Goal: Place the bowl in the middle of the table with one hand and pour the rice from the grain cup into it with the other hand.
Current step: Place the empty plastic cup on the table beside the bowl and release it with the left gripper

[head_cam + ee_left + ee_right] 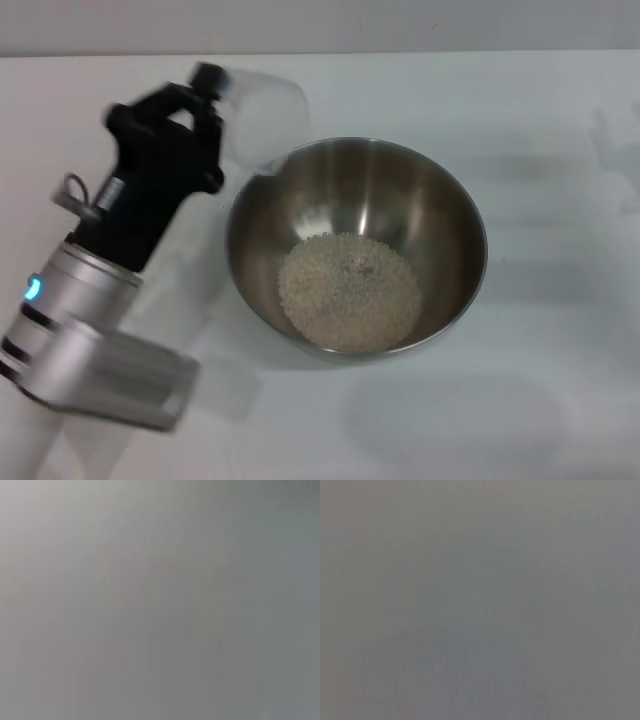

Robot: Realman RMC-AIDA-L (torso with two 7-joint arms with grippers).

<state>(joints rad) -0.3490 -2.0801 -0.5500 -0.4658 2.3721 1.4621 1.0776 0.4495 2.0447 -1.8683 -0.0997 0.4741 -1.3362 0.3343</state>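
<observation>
Table [560, 420]: white and flat, it fills almost the whole head view.
Bowl [455, 215]: steel, it stands near the middle of the table, upright, well apart from every edge.
Left arm: it comes in from 8 o'clock and points toward 1 o'clock, ending just beside the bowl's rim.
Rice [350, 292]: a pale heap on the bowl's floor, a little toward 6 o'clock inside it. I judge the pour is done or almost done.
Left gripper [205, 95]: at 10 o'clock of the bowl; the jaws pinch the cup.
Cup [265, 115]: clear plastic, tilted, its long axis running from the gripper toward 4 o'clock, its mouth just over the rim at 10 o'clock. It looks empty, but it is blurred, so I cannot be sure.
Key relation: the cup lies on the bowl side of the jaws, and the bowl's centre lies toward 4 o'clock from them. The left arm is the only one near; the right arm is not seen in the head view.
Next move, as I judge: turn the cup upright and draw it back toward 10 o'clock.
In the way: only the bowl's rim under the cup's lip; a knock there could shift the bowl.
Wrist views: both show only plain grey, nothing to tell.
</observation>
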